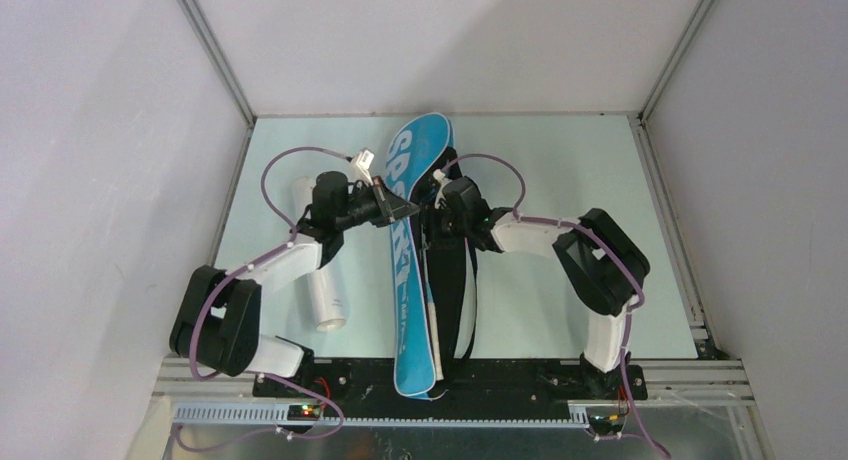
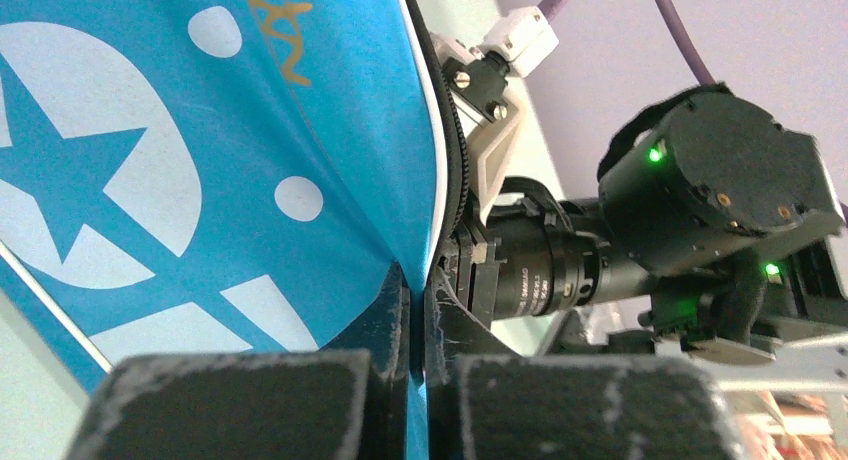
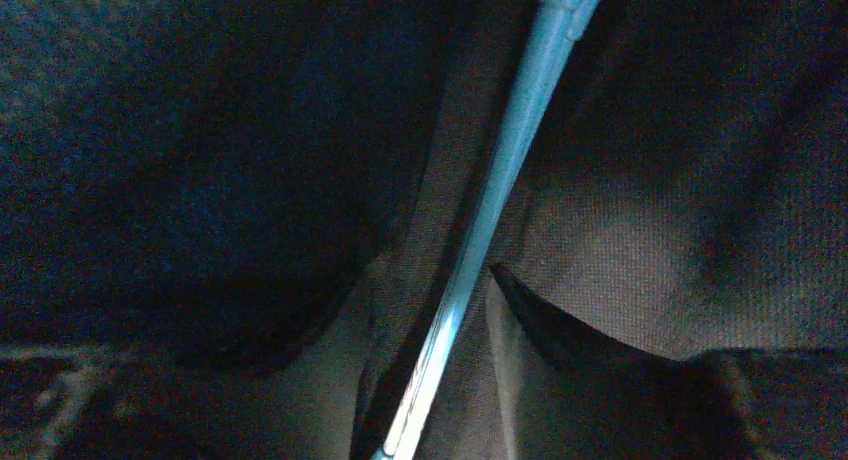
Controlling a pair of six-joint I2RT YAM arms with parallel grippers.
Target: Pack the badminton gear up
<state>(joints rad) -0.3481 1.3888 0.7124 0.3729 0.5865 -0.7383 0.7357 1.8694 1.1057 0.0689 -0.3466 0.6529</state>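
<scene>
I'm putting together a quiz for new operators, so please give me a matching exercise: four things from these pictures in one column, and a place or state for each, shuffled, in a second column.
Things
1. racket bag
2. white tube
3. left tool
4. racket frame

Places or states
A. shut on a blue fabric edge
B. lying on the table, partly under the left arm
C. a light-blue bar in the dark right wrist view
D. lengthwise down the table's middle

Pairs: 1-D, 2-B, 3-A, 4-C

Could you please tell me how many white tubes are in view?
1: the white tube lies left of the blue bag, partly under the left arm; others may be hidden.
</scene>
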